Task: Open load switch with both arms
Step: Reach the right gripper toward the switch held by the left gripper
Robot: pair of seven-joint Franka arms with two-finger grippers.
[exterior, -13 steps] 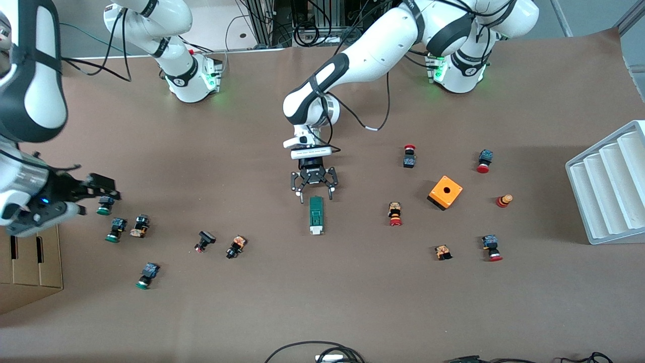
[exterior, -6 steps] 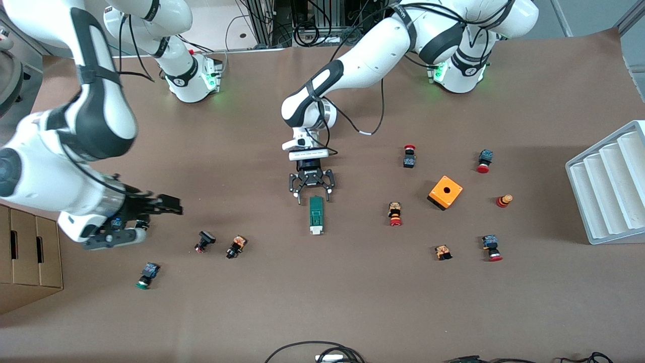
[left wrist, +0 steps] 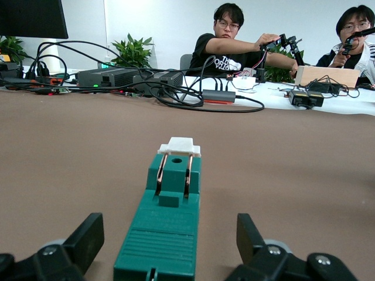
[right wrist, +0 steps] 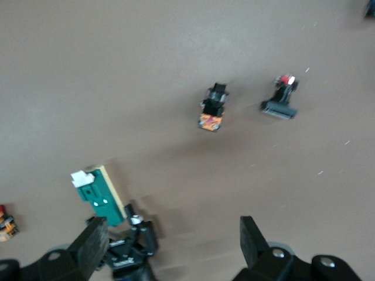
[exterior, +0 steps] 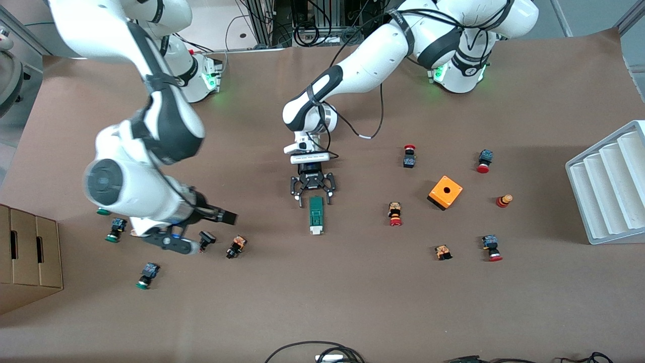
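Note:
The load switch [exterior: 316,216] is a slim dark-green block with a white tab at the end nearer the front camera, lying flat mid-table. My left gripper [exterior: 315,196] is low at the switch's farther end and open, a finger on each side, not touching. The left wrist view shows the load switch [left wrist: 167,222] running lengthwise out from between the left gripper [left wrist: 169,237] fingers. My right gripper [exterior: 201,231] hangs open and empty over small push buttons toward the right arm's end. In the right wrist view the right gripper [right wrist: 173,243] frames bare table, with the load switch [right wrist: 99,196] off to one side.
Small push buttons [exterior: 236,246] lie scattered at both ends of the table. An orange cube box [exterior: 445,192] and a white stepped rack [exterior: 609,184] stand toward the left arm's end. A cardboard box [exterior: 27,262] sits at the right arm's end. Cables [exterior: 322,353] lie at the near edge.
The right arm has swung from its end of the table toward the middle, its gripper staying open. The left gripper has come down slightly at the switch's farther end.

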